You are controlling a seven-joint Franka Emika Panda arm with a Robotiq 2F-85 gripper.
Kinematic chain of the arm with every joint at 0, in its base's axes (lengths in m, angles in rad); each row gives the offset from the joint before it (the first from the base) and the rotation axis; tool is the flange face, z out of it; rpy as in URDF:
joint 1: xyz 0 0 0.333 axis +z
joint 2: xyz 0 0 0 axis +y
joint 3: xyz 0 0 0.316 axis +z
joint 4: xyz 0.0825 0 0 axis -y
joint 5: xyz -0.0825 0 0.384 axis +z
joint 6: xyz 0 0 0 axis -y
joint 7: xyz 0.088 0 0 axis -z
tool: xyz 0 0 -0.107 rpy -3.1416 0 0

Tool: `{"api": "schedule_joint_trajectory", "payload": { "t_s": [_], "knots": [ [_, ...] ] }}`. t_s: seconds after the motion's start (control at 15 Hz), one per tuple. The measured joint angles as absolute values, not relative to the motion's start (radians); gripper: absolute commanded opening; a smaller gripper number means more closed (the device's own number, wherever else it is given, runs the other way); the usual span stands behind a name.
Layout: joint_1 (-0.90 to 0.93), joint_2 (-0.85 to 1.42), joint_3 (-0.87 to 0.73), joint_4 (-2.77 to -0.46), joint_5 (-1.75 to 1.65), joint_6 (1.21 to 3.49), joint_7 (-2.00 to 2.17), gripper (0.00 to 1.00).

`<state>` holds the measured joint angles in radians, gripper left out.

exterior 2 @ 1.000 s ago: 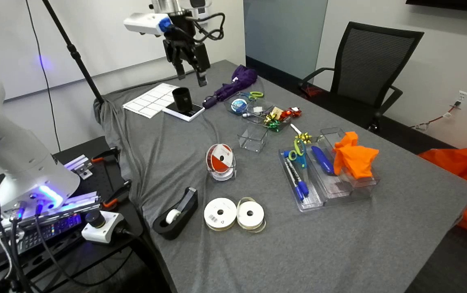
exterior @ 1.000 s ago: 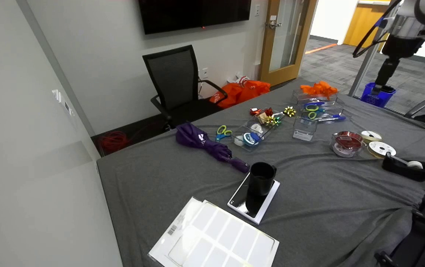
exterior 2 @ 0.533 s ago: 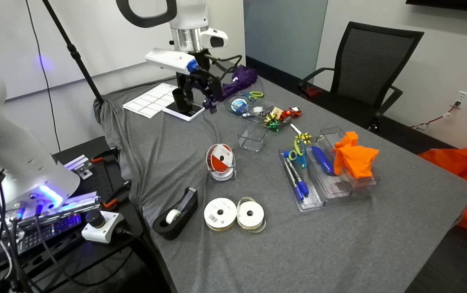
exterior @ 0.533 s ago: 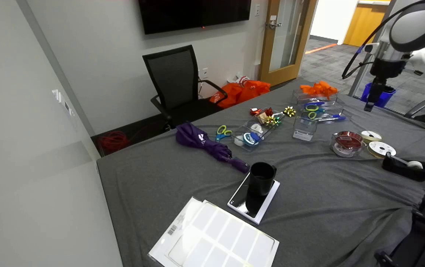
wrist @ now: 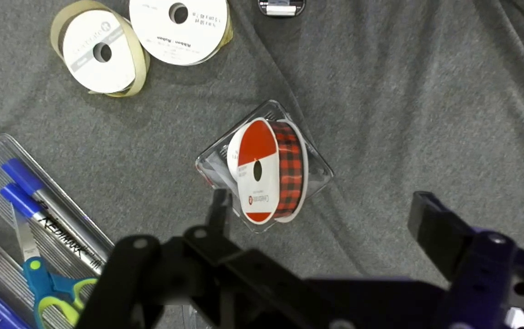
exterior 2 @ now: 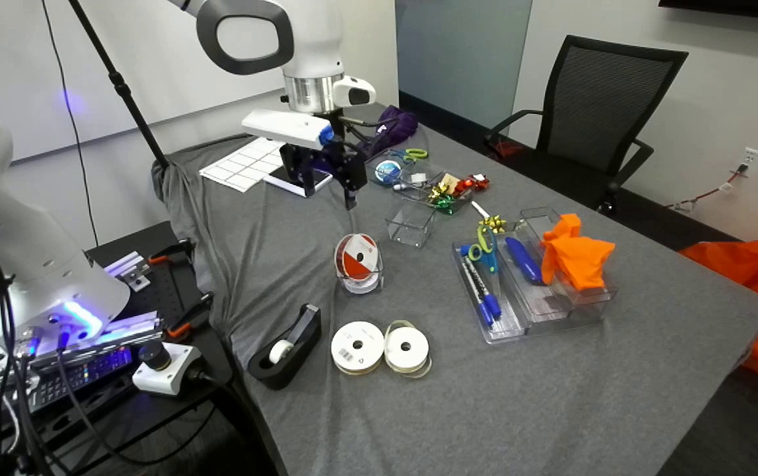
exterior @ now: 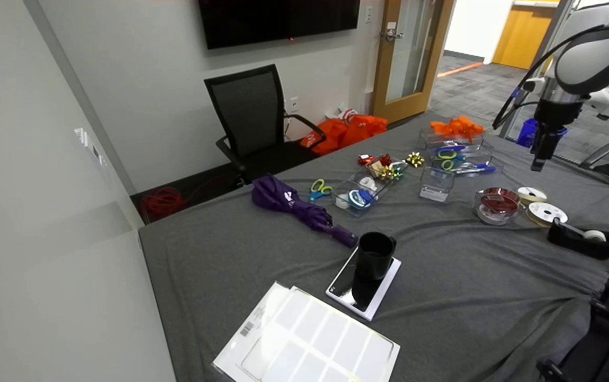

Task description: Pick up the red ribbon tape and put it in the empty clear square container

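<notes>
The claw [exterior 2: 330, 196] hangs above the counter [exterior 2: 550, 396], which is draped in gray cloth. It is released, its two fingers spread wide, and well apart from the red ribbon [wrist: 289, 173]. That roll, patterned in red and black plaid, lies tilted in a small clear box [wrist: 319, 171], leaning on a white spool [wrist: 233, 157] beneath it. In the wrist view one fingertip overlaps the edge of that box, though both exterior views show the claw higher up.

The empty box [exterior 2: 410, 226], square and clear, stands between the ribbon's box and a long clear tray [exterior: 383, 190] of bows [exterior: 391, 173] and tape rolls [exterior: 360, 198]. Near the ribbon, two cream rolls [exterior 2: 357, 357] lie side by side, with a black tape dispenser [exterior 2: 296, 357] just beside them. A pen tray [exterior 2: 507, 336] holds markers [exterior 2: 479, 287] and scissors [exterior 2: 491, 258], with orange cloth [exterior 2: 577, 258] rising at its far end. In an exterior view, a black mug [exterior: 374, 254] stands on a flat white box [exterior: 346, 286], just beside the handle of a purple umbrella [exterior: 299, 207].
</notes>
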<state>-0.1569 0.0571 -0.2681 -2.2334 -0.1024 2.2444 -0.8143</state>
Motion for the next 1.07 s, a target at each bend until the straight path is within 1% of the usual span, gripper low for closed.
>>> {"api": "schedule_joint_trajectory", "payload": {
  "t_s": [0.27, 0.53, 0.8, 1.07],
  "knots": [
    [-0.157, 0.057, -0.263, -2.232, -0.096, 2.252, -0.809, 1.00],
    [-0.157, 0.073, -0.245, -2.229, -0.053, 2.332, -0.797, 1.00],
    [-0.157, 0.143, -0.226, -2.217, -0.038, 2.406, -0.758, 1.00],
    [-0.169, 0.234, -0.204, -2.182, -0.012, 2.409, -0.748, 1.00]
  ]
}}
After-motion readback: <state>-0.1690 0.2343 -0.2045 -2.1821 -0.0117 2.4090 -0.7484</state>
